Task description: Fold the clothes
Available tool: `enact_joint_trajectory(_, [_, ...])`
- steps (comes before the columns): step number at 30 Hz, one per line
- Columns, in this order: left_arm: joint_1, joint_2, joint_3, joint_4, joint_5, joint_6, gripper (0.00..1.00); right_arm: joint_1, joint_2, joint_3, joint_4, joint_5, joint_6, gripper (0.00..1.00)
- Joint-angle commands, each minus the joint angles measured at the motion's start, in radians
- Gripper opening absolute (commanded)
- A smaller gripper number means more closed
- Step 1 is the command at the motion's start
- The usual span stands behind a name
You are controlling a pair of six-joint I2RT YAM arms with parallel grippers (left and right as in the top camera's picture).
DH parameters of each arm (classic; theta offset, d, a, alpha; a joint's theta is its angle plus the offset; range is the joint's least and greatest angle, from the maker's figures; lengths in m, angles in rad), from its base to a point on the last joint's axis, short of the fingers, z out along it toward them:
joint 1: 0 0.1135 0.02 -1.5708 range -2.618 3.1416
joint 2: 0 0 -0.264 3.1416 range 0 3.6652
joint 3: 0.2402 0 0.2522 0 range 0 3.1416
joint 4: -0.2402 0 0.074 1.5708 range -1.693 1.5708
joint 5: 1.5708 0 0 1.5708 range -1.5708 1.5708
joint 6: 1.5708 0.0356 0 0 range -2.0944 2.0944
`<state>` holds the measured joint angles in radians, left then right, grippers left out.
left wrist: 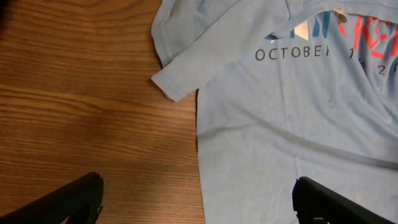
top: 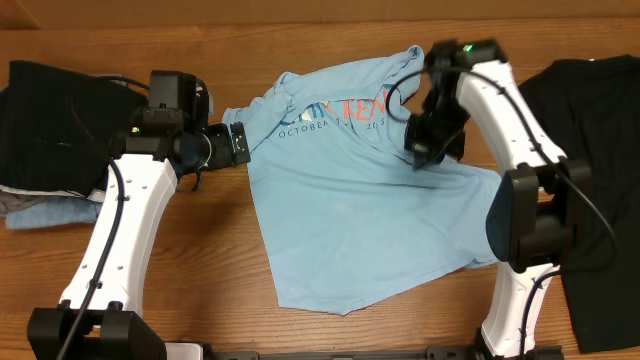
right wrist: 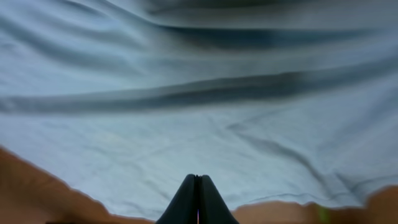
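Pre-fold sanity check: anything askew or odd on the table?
The blue T-shirt lies skewed and wrinkled, with its collar end bunched up near the shut right gripper. Nothing looks spilled or damaged.

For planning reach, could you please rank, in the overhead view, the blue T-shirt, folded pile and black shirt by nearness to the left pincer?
From the left pincer:
1. blue T-shirt, its sleeve right beside it.
2. folded pile, at the far left.
3. black shirt, far right.
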<state>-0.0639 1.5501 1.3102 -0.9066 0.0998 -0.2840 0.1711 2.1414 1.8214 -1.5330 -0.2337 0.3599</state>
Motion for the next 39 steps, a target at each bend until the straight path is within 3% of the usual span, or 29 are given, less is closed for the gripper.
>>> enact_joint_trajectory(1, [-0.002, -0.013, 0.018, 0.002, -0.006, 0.019, 1.0, -0.008, 0.002, -0.175, 0.067, -0.003, 0.037, 0.04])
enact_joint_trajectory(7, [-0.002, -0.013, 0.018, 0.002, -0.006, 0.019, 1.0, -0.008, 0.002, -0.416, 0.229, 0.002, 0.05, 0.04])
enact_joint_trajectory(10, [-0.002, -0.013, 0.018, 0.002, -0.006, 0.019, 1.0, -0.01, 0.002, -0.481, 0.303, 0.156, 0.138, 0.04])
enact_joint_trajectory(13, [-0.002, -0.013, 0.018, 0.002, -0.006, 0.019, 1.0, -0.013, 0.002, -0.485, 0.308, 0.332, 0.214, 0.04])
enact_joint_trajectory(19, [-0.002, -0.013, 0.018, 0.002, -0.006, 0.019, 1.0, -0.113, 0.002, -0.452, 0.36, 0.398, 0.185, 0.04])
enact_joint_trajectory(22, [-0.002, -0.013, 0.018, 0.002, -0.006, 0.019, 1.0, -0.189, 0.002, -0.401, 0.418, 0.396, 0.077, 0.04])
enact_joint_trajectory(29, [-0.002, -0.013, 0.018, 0.002, -0.006, 0.019, 1.0, -0.258, 0.002, -0.148, 0.417, 0.389, 0.002, 0.04])
enact_joint_trajectory(37, [-0.002, -0.013, 0.018, 0.002, -0.006, 0.019, 1.0, -0.275, 0.002, 0.271, 0.141, 0.238, -0.02, 0.04])
enact_joint_trajectory(39, [-0.002, -0.013, 0.018, 0.002, -0.006, 0.019, 1.0, -0.288, 0.002, 0.323, 0.109, 0.101, -0.143, 0.04])
